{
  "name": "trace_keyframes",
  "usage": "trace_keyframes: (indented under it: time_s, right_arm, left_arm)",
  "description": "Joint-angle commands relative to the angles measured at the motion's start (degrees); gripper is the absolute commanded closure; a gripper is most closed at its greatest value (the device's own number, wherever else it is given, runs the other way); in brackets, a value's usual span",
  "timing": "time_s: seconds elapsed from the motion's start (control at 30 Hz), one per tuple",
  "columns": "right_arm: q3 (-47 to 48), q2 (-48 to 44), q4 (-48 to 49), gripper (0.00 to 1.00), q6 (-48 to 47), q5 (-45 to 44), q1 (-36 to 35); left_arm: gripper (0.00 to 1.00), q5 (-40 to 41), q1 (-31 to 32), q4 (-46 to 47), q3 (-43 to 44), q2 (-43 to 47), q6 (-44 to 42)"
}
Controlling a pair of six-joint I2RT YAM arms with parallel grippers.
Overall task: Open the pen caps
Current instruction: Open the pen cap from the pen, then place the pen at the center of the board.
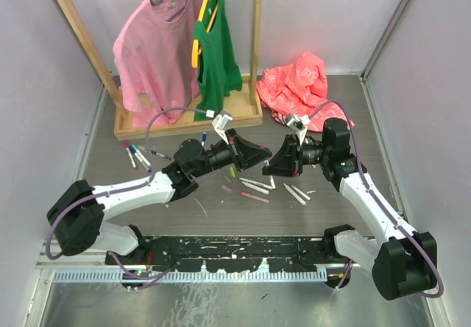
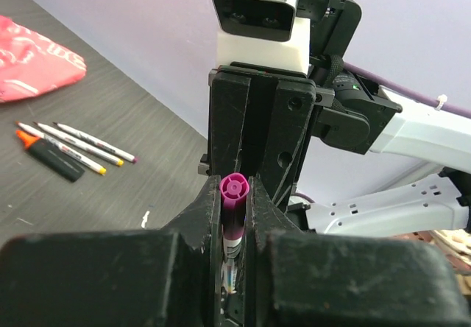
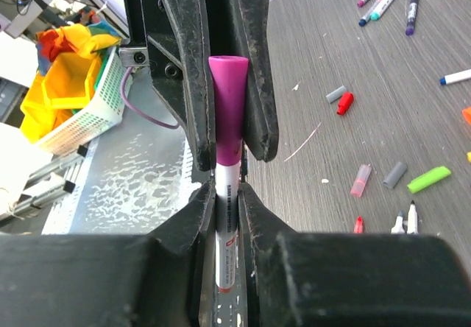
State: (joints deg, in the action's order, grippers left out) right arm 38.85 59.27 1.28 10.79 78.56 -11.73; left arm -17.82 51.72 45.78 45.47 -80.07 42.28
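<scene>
A white-barrelled pen with a magenta cap (image 3: 227, 106) is held between both grippers above the table's middle. My left gripper (image 2: 234, 211) is shut on the cap end (image 2: 234, 194). My right gripper (image 3: 227, 194) is shut on the white barrel (image 3: 228, 216) just below the cap. The cap still sits on the barrel. In the top view the two grippers meet tip to tip, left (image 1: 259, 157) and right (image 1: 275, 163); the pen is hidden there. Loose caps lie on the table: green (image 3: 429, 180), red (image 3: 344, 103), pink (image 3: 360, 180).
Several loose pens (image 1: 254, 187) lie under the grippers, right of them (image 1: 298, 193) and at the left (image 1: 136, 154). A black highlighter (image 2: 51, 156) lies beside pens (image 2: 81, 144). A wooden rack (image 1: 184, 124) with shirts and a red cloth (image 1: 298, 84) are at the back.
</scene>
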Motion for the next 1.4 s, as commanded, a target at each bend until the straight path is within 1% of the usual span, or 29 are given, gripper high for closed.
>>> trace_keyframes:
  time_s: [0.0,0.07,0.2,0.3,0.43,0.57,0.67,0.77,0.9,1.0,1.07,1.23,1.37]
  right_arm:
    - [1.8,0.7,0.7,0.99,-2.3,0.8,-1.1]
    - [2.0,1.3,0.4,0.99,-2.6,0.6,-1.7]
    - [3.3,2.6,-4.7,0.99,-6.7,-0.3,-2.3]
    - [3.8,3.1,-6.3,0.99,-8.1,-1.0,-2.5]
    - [4.2,3.4,-8.3,0.99,-10.0,-2.1,-2.8]
    - [5.2,4.3,-11.6,0.99,-13.1,-3.1,-3.4]
    - [5.8,4.9,-14.5,0.99,-15.9,-4.2,-4.1]
    - [6.9,5.4,-17.8,0.99,-19.3,-5.9,-4.4]
    - [9.2,4.5,-24.7,0.99,-26.8,-12.5,-4.5]
    - [10.5,3.0,-28.6,0.99,-32.0,-21.0,-4.3]
    - [10.8,1.8,-30.3,0.99,-34.8,-26.8,-4.0]
    - [9.5,0.1,-31.1,0.99,-38.3,-38.7,-0.9]
    - [9.0,1.7,-32.8,0.99,-40.7,-51.0,1.5]
  left_arm:
    - [1.0,12.4,-0.7,7.7,-1.2,10.2,-10.2]
    - [1.0,16.5,-0.8,7.8,-1.0,12.2,-13.6]
    - [1.0,18.6,-1.3,7.3,1.2,14.5,-17.6]
    - [1.0,20.1,-1.5,6.8,2.0,15.8,-18.3]
    - [1.0,24.0,-1.7,7.2,0.7,17.8,-18.6]
    - [1.0,28.3,-2.0,10.8,-1.8,20.1,-18.6]
    - [1.0,28.8,-2.6,11.8,-2.2,21.0,-18.5]
    - [1.0,27.2,-3.2,10.3,-2.2,22.0,-18.7]
    - [1.0,25.9,-3.3,4.4,-4.3,26.0,-18.2]
    - [1.0,25.6,-3.3,-3.0,-7.3,30.6,-17.5]
    - [1.0,25.9,-3.4,-9.6,-9.8,33.6,-16.2]
    - [1.0,28.5,-3.4,-25.4,-15.3,39.0,-9.4]
    - [1.0,29.1,-3.4,-33.0,-19.0,41.1,-3.9]
